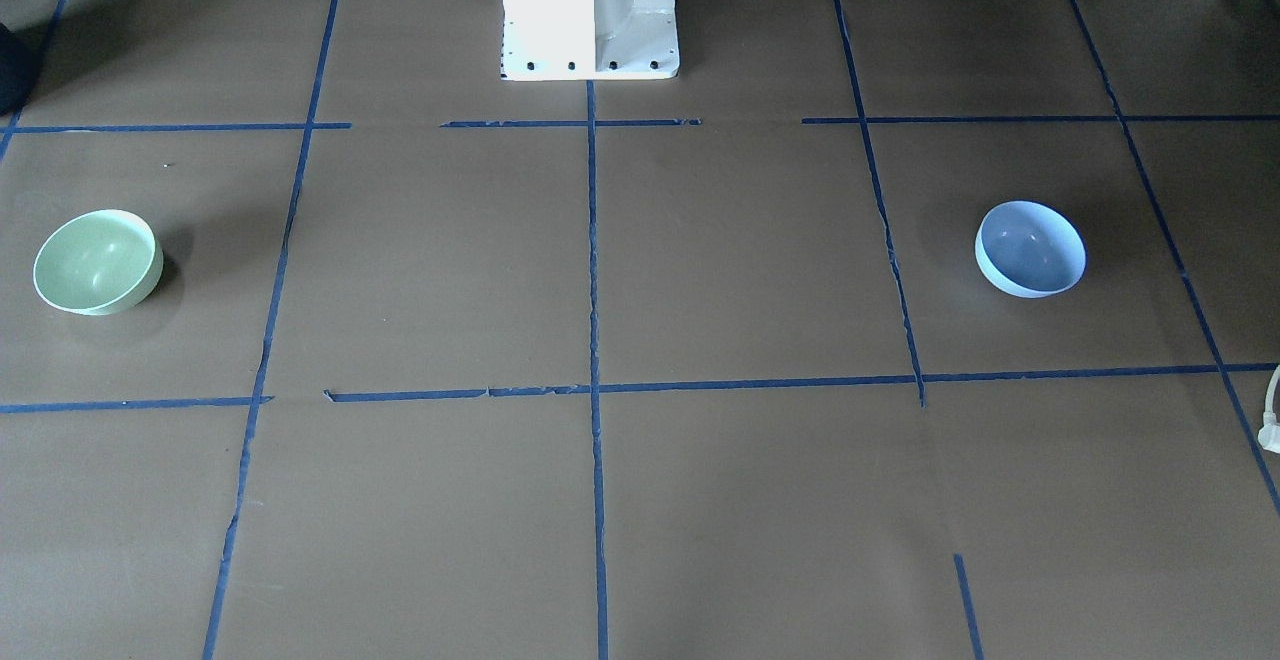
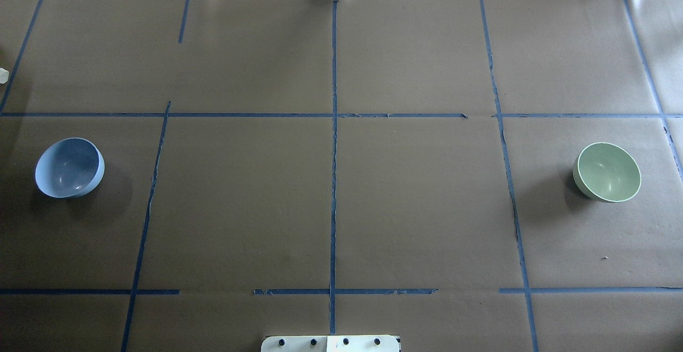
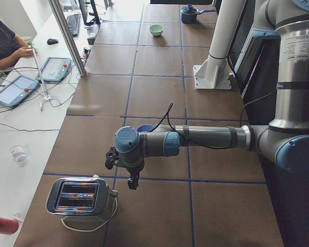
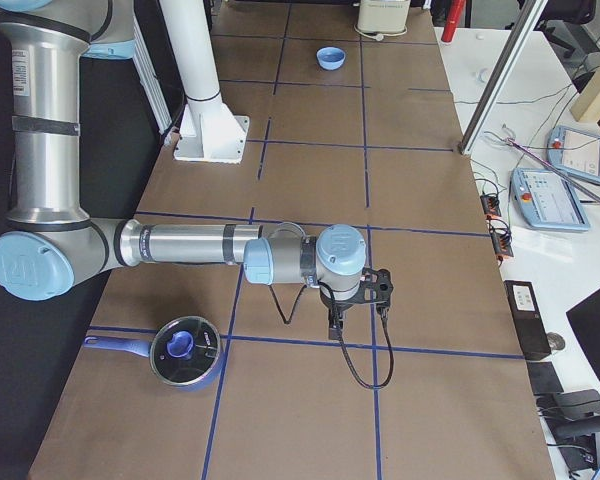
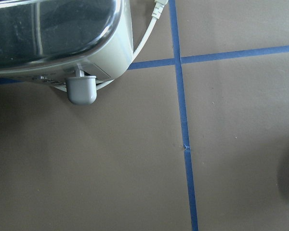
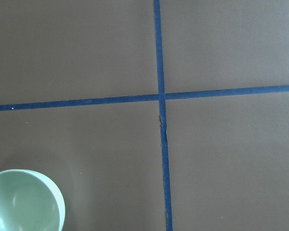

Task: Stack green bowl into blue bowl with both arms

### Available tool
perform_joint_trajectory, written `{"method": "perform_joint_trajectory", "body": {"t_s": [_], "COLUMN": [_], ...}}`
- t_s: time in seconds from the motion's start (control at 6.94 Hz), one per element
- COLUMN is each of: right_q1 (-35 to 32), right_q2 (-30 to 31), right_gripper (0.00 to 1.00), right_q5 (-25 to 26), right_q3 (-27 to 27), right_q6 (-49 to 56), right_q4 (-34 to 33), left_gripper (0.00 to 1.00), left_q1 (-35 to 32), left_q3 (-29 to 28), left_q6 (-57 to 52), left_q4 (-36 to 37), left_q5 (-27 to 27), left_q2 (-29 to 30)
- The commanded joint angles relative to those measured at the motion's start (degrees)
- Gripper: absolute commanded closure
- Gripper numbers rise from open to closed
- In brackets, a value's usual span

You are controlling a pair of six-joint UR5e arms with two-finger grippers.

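Observation:
The green bowl [image 1: 98, 262] stands upright and empty on the robot's right side of the table; it also shows in the overhead view [image 2: 607, 172] and at the lower left of the right wrist view [image 6: 24, 202]. The blue bowl [image 1: 1030, 248] stands upright and empty on the left side [image 2: 69, 167]. The two bowls are far apart. My left gripper [image 3: 129, 177] hangs above the table near the blue bowl's end. My right gripper [image 4: 352, 310] hangs above the table near the green bowl's end. Both show only in the side views, so I cannot tell whether they are open or shut.
A chrome toaster [image 3: 80, 198] with a white cord sits at the table's left end, close under the left gripper [image 5: 53, 33]. A blue saucepan with a glass lid [image 4: 185, 350] sits at the right end. The white pedestal [image 1: 590, 10] stands mid-table at the robot's edge.

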State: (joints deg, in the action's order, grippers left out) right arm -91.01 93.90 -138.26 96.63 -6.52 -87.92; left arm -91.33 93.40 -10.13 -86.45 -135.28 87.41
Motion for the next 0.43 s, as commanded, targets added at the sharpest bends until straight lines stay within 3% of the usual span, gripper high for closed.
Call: {"method": "perform_joint_trajectory", "body": {"t_s": [0.0, 0.29], "right_q1": [0.0, 0.3], "right_q2": [0.1, -1.0], "right_gripper": [0.00, 0.00], "right_q5": [0.1, 0.1], "right_q3": [0.2, 0.1], "right_q6": [0.0, -0.2], "right_q4": [0.0, -0.1], "left_gripper": [0.00, 0.00], "left_q1": [0.0, 0.4], "left_q3": [1.1, 0.5], "left_q6": [-0.1, 0.3], "left_q4": [0.0, 0.4], "left_q5": [-0.3, -2.2], "left_q2": [0.0, 0.0]}}
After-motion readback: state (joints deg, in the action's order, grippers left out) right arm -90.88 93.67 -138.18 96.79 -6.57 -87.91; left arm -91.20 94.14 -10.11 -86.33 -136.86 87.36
